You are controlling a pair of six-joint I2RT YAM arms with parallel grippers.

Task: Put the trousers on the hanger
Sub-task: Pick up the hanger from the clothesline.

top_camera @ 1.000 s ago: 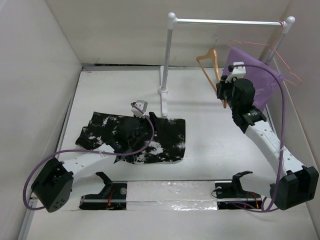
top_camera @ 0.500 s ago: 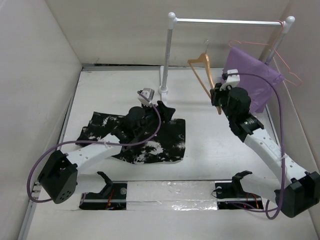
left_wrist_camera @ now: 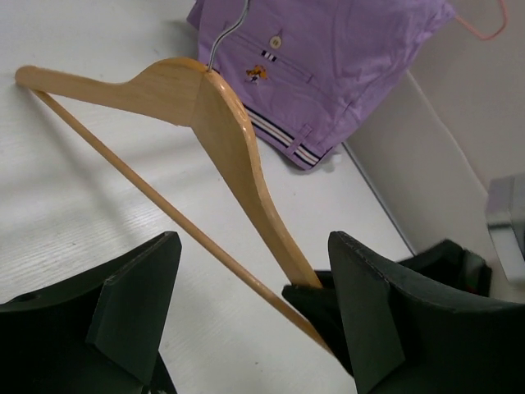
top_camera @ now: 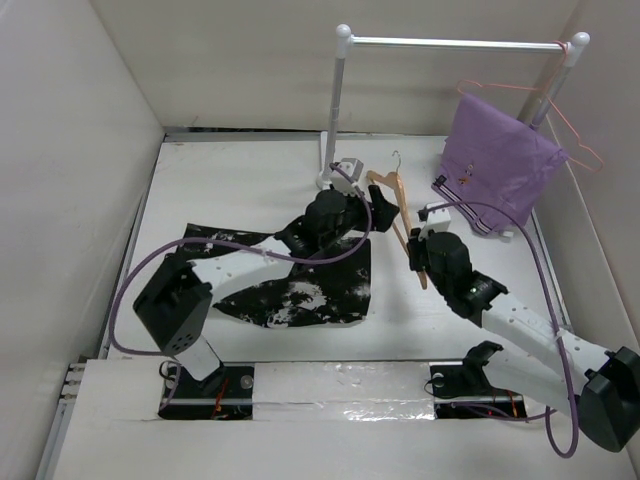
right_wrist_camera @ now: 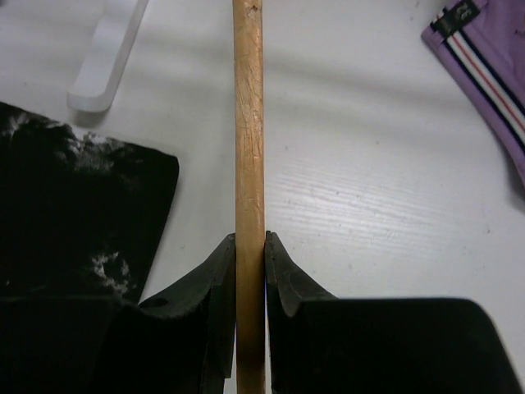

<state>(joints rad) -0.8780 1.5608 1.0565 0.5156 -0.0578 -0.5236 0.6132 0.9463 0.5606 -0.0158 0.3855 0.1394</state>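
The light wooden hanger (top_camera: 391, 192) hangs slanted above the table's middle, hook at the far end. My right gripper (top_camera: 417, 256) is shut on its lower end, and in the right wrist view the wood (right_wrist_camera: 248, 123) sits pinched between the two fingers (right_wrist_camera: 249, 246). My left gripper (top_camera: 381, 205) is open at the hanger's left side. In the left wrist view the hanger's arm and crossbar (left_wrist_camera: 221, 123) pass between its spread fingers (left_wrist_camera: 254, 308) without touching them. The black, white-speckled trousers (top_camera: 300, 295) lie flat on the table under the left arm, with one edge in the right wrist view (right_wrist_camera: 74, 189).
A white clothes rail (top_camera: 450, 43) stands at the back, and its left post (top_camera: 335, 110) rises just behind the left gripper. A purple cloth (top_camera: 500, 160) hangs from a pink wire hanger (top_camera: 575, 140) at the right. White walls close in both sides.
The right arm has carried the hanger down and to the left, away from the rail. The left arm has left the trousers, swung right to the hanger, and its jaws have widened.
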